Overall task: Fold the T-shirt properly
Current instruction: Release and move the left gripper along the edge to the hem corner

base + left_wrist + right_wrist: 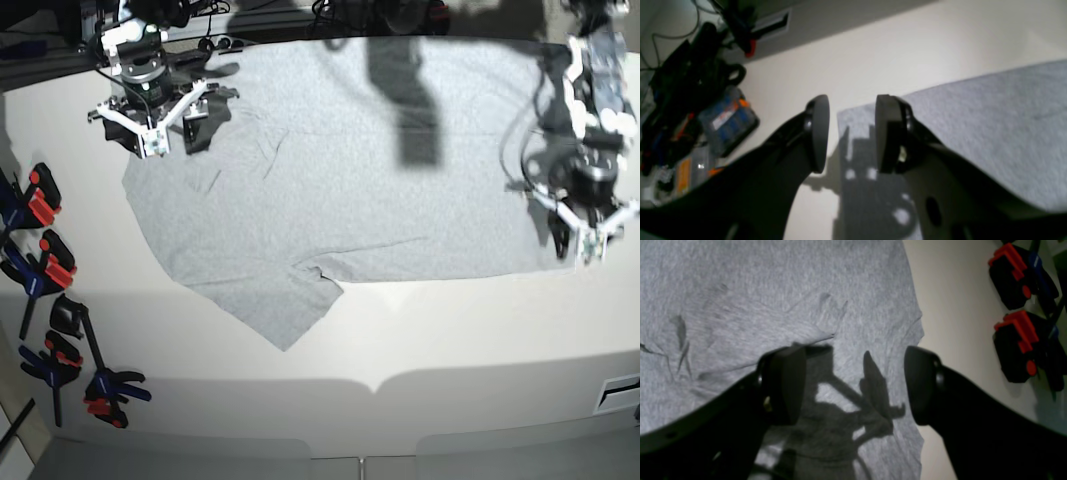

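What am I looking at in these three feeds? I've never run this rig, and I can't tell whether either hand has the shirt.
It is a two-armed robot at a pale table. The base view looks down on everything; the other two cameras ride on the wrists, looking past each hand's fingers.

The grey T-shirt lies spread flat, plain side up, one sleeve pointing toward the near edge. The right hand hovers open over a side edge of the shirt. The left hand is open above a shirt corner. Neither holds anything.

Red-and-black clamps lie on the table beside the shirt, on the right arm's side.
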